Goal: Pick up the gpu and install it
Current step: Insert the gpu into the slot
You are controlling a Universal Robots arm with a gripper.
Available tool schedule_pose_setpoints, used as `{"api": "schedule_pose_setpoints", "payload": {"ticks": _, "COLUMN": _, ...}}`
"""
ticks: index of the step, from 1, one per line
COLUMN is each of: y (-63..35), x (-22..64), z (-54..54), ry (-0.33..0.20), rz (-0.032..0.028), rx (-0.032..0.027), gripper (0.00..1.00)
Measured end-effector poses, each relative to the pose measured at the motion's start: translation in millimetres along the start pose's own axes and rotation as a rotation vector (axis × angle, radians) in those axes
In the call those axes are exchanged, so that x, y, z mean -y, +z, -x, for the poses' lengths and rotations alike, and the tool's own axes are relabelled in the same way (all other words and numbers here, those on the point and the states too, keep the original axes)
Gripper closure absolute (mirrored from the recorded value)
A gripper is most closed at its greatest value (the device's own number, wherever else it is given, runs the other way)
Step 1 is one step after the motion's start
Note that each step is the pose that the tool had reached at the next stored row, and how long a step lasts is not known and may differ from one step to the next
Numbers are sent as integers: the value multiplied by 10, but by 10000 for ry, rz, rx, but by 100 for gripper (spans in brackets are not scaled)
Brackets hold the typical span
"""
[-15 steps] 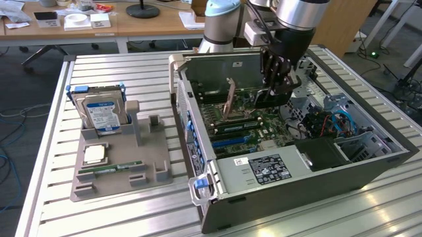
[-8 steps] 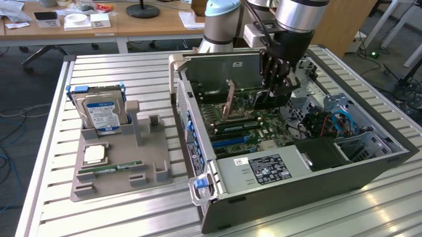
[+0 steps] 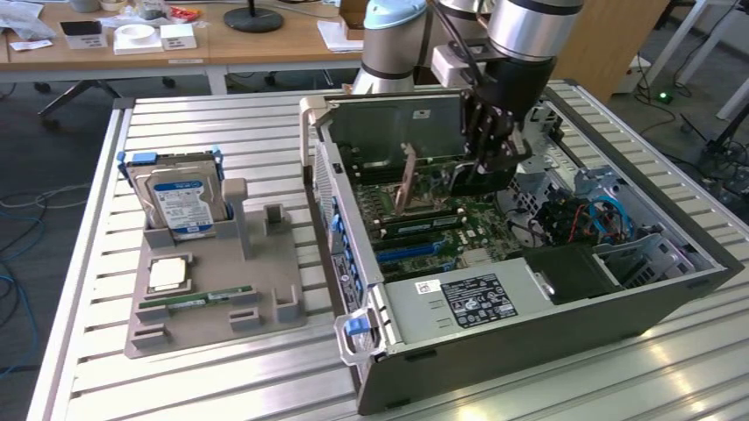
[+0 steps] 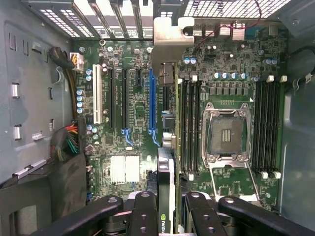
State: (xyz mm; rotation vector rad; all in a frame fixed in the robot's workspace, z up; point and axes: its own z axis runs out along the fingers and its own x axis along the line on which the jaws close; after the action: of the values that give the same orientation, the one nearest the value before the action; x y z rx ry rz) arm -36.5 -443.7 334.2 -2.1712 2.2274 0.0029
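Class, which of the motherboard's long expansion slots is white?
The outermost slot, farthest from the held gpu; the others are black or blue.

Exterior overlooks the computer case (image 3: 562, 338); wrist peers inside.

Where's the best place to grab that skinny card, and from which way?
Its long top edge, coming straight down. The card is thin and stands on edge above the green board, so the jaws can pinch its two flat faces, as the gripper does now.
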Motion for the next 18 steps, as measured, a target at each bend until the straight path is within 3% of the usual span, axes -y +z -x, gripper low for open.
{"api": "schedule_pose_setpoints", "payload": {"ticks": 18, "y": 143, "x": -4, "z": -3, "ry": 0, "rz": 1, "rx": -3, "gripper": 73}}
